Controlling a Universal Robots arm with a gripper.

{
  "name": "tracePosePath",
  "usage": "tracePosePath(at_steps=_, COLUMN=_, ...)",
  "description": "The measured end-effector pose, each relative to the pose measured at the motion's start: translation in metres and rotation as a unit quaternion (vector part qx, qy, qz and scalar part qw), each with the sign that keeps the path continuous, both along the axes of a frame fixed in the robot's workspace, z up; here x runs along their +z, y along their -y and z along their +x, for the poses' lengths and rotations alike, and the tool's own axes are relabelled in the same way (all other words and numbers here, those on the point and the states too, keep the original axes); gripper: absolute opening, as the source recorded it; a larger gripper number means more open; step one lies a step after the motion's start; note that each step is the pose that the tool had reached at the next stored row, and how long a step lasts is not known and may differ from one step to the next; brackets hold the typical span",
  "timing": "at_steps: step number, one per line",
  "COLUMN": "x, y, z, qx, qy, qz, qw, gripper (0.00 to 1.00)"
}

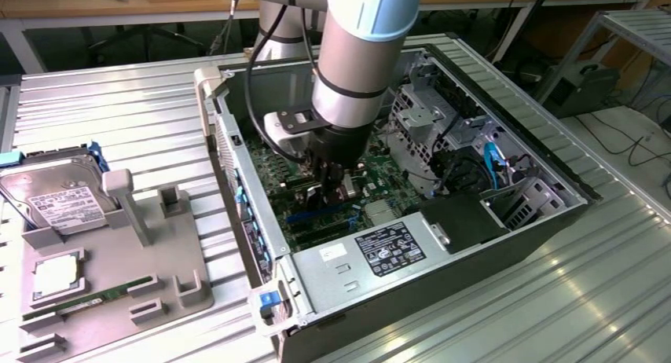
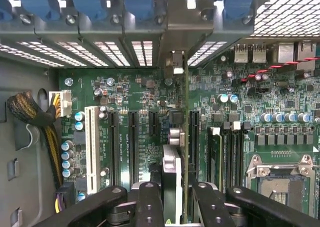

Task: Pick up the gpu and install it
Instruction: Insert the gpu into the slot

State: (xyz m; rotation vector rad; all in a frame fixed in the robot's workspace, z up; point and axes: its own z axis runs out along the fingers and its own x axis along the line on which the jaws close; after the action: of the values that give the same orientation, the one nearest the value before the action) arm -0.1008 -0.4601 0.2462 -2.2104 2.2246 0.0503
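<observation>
One gripper (image 1: 335, 193) inside PC case (image 1: 239, 182) (wrist view: clamped on gpu (image 2: 186, 107), edge-on over mobo (image 2: 145, 94)).

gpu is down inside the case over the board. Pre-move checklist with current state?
1. Tool clamped on gpu: ok.
2. gpu edge parallel to the PCIe slots: ok.
3. Bracket toward the case's rear slot openings: ok.
4. gpu seated in a slot: cannot tell.
5. Installed memory module apart from gpu: ok.
6. Cable bundle away from the slots: ok.
</observation>
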Motion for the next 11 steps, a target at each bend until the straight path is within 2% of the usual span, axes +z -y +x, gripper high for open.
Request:
tracePosePath(at_steps=2, x=0.0, y=-0.0003, z=-0.0001, qx=0.0, qy=-0.0035, qz=0.0004, qw=1.0, gripper=0.28)
tracePosePath(at_steps=4, x=0.0001, y=-0.0004, z=-0.0005, qx=0.0, qy=-0.0055, qz=0.0006, qw=1.0, gripper=0.28)
tracePosePath(at_steps=11, x=-0.0007, y=-0.0005, z=-0.0012, qx=0.0, qy=-0.0061, qz=0.0007, qw=1.0, gripper=0.28)
